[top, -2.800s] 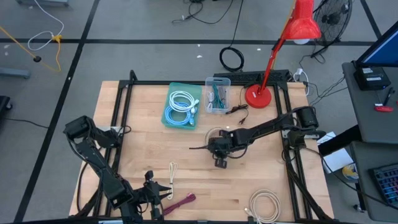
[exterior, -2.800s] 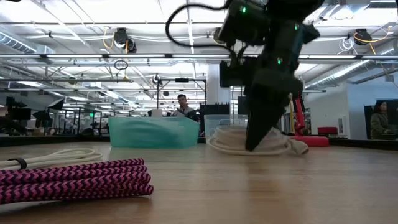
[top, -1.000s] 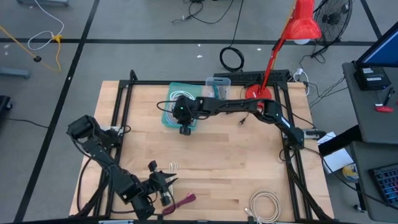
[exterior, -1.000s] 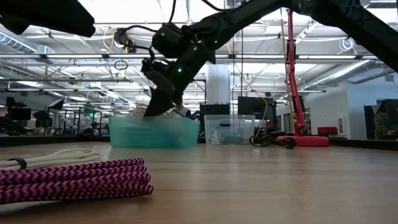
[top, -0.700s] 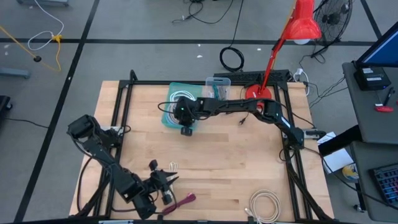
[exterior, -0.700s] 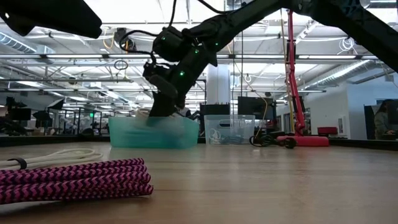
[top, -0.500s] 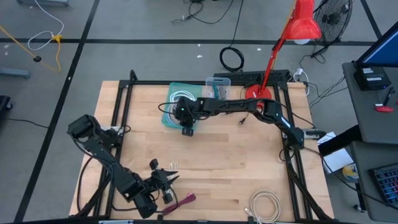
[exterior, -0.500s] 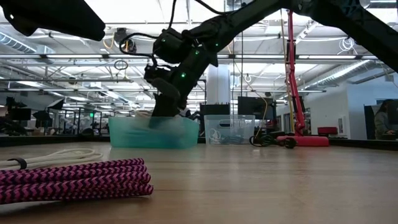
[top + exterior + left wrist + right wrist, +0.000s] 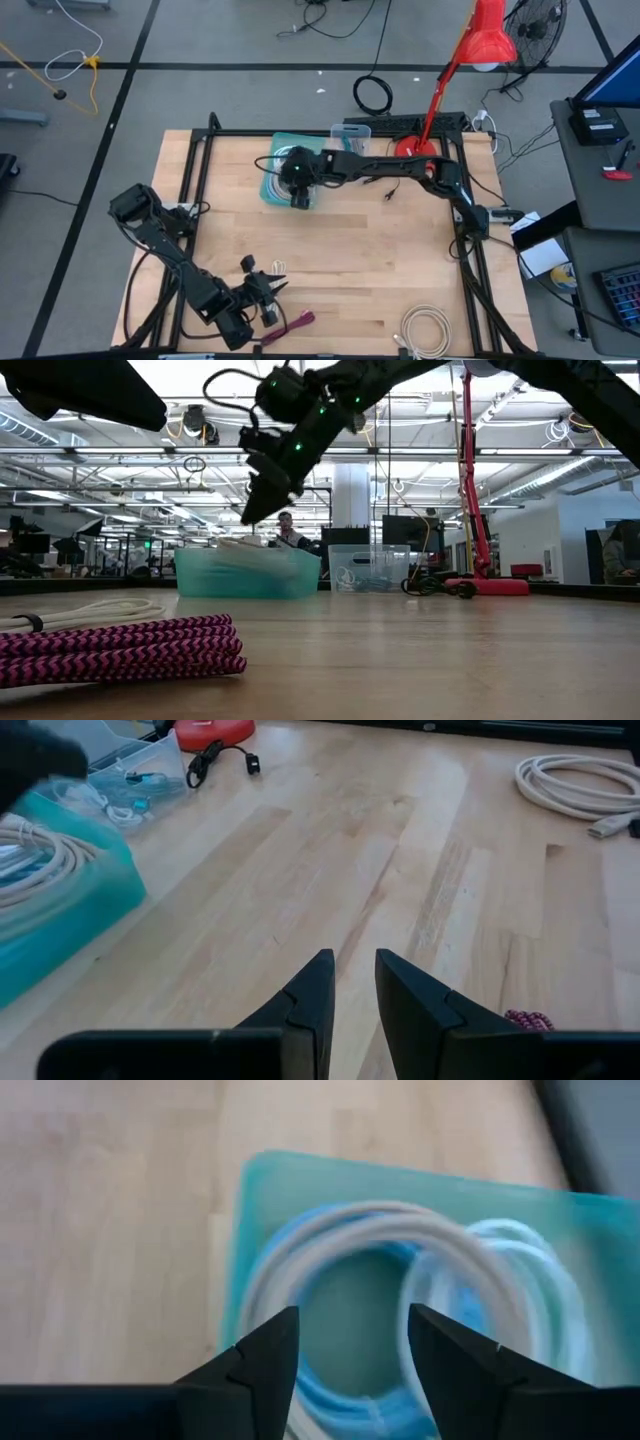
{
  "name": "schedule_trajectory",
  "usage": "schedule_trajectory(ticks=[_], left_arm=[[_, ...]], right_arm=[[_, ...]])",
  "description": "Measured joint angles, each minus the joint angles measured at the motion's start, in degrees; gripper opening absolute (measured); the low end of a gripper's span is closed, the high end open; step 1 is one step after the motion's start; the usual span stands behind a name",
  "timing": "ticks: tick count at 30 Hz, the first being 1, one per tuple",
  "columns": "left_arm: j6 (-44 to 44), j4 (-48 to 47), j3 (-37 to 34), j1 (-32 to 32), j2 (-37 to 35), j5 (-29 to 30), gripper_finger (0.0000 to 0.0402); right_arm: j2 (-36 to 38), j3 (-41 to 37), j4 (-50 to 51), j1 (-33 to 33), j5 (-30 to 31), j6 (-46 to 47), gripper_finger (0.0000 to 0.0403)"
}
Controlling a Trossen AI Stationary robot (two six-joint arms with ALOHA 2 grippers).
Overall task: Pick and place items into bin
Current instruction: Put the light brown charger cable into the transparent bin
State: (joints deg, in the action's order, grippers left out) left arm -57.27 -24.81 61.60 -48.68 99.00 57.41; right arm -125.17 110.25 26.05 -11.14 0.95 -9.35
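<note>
My right gripper [image 9: 299,196] [image 9: 350,1350] hangs open over the teal bin [image 9: 272,172] [image 9: 245,574], its fingers touching nothing. In the bin lie a white coil [image 9: 330,1230] and light blue coils [image 9: 300,1380]. My left gripper [image 9: 270,300] [image 9: 352,990] waits near the table's front left, slightly open with nothing between its fingers. A maroon cord [image 9: 296,322] [image 9: 120,648] lies on the table beside it, a small cream cord [image 9: 277,270] just beyond it. A beige coil [image 9: 430,330] [image 9: 575,785] lies at the front right.
A clear box [image 9: 350,152] with small cords stands right of the teal bin. The red lamp [image 9: 415,150] and its black cord [image 9: 385,180] are at the back right. Bare wood [image 9: 380,250] spreads across the table's middle.
My right gripper has opened over the teal bin and let go of the white coil, which has dropped into the bin on top of the blue coils. The gripper has then risen above the bin's rim.
</note>
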Motion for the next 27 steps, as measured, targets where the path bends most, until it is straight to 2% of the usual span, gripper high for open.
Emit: schedule_trajectory(ticks=[5, 10, 16, 20, 23, 27], left_arm=[[-0.60, -0.13, 0.00, -0.21, 0.00, -0.08, 0.0081], [-2.45, -1.45, 0.00, -0.05, 0.00, -5.25, 0.0081], [-6.52, -4.63, 0.00, -0.05, 0.00, -11.06, 0.0081], [-11.58, -9.38, 0.00, 0.56, 0.00, -16.41, 0.0081], [-17.61, -14.46, 0.00, 1.79, 0.00, -22.04, 0.0081], [-18.24, -16.46, 0.00, 4.06, 0.00, -31.11, 0.0081]], right_arm=[[4.73, 0.05, 0.66, -0.02, 3.70, -0.96, 0.0182], [9.89, 0.08, 4.76, 1.93, 3.46, 0.23, 0.0183], [14.30, 0.06, 10.01, 9.15, -1.36, 3.61, 0.0183], [15.59, -0.30, 14.00, 16.92, -0.24, 6.06, 0.0183], [16.25, -2.30, 12.52, 23.57, 3.61, 8.67, 0.0183], [17.56, -8.36, 12.05, 32.75, 16.44, 12.69, 0.0183]])
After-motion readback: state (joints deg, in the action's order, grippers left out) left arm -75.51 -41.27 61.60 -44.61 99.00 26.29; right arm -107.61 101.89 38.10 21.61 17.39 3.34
